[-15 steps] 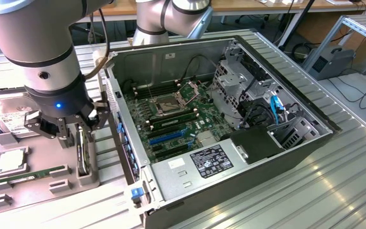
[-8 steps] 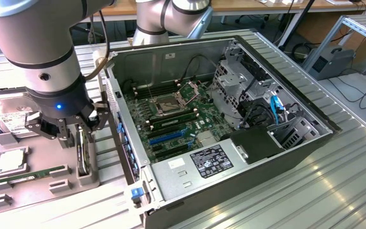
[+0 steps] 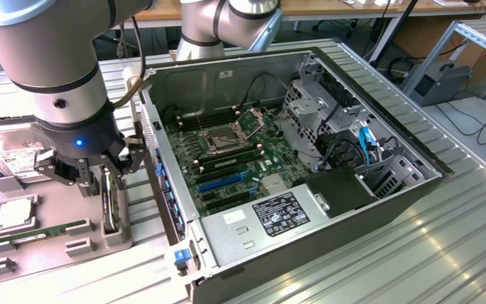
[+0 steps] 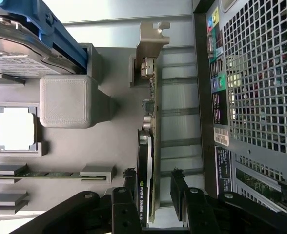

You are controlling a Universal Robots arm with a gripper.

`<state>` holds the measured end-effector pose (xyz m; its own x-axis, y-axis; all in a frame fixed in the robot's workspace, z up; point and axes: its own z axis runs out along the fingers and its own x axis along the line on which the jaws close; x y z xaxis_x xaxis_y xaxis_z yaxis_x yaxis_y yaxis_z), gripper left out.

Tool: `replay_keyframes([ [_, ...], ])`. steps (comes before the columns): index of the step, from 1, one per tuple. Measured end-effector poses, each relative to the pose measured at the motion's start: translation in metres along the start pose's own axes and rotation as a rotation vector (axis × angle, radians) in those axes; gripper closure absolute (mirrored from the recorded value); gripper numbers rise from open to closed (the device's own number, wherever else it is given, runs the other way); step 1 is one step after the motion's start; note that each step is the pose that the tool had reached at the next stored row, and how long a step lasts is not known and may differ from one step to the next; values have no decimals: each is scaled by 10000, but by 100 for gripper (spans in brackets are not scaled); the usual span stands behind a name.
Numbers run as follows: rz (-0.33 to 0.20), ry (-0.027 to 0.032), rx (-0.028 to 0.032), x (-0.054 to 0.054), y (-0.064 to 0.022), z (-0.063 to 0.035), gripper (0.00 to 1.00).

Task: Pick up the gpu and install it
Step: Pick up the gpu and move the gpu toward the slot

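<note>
Wrist view, slim black gpu (image 4: 143,163) on edge, pale bracket (image 4: 151,41), hand (image 4: 153,174) astride

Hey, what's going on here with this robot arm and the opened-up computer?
A robot arm has its gripper lowered over a gpu that stands on edge in a gray parts holder beside the open computer case. The gripper is open, with one jaw on each side of the card, not closed on it. The gpu has not been lifted out of the holder. A hard drive, a processor and a memory stick also sit in the holder.
</note>
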<state>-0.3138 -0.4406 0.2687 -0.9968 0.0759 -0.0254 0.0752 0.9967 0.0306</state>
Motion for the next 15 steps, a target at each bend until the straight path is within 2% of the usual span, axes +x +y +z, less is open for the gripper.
replay_keyframes([
  [10, -1, -3, -3, 46, 116, 63, 58],
  [15, 0, 0, 1, 54, 147, 122, 58],
])
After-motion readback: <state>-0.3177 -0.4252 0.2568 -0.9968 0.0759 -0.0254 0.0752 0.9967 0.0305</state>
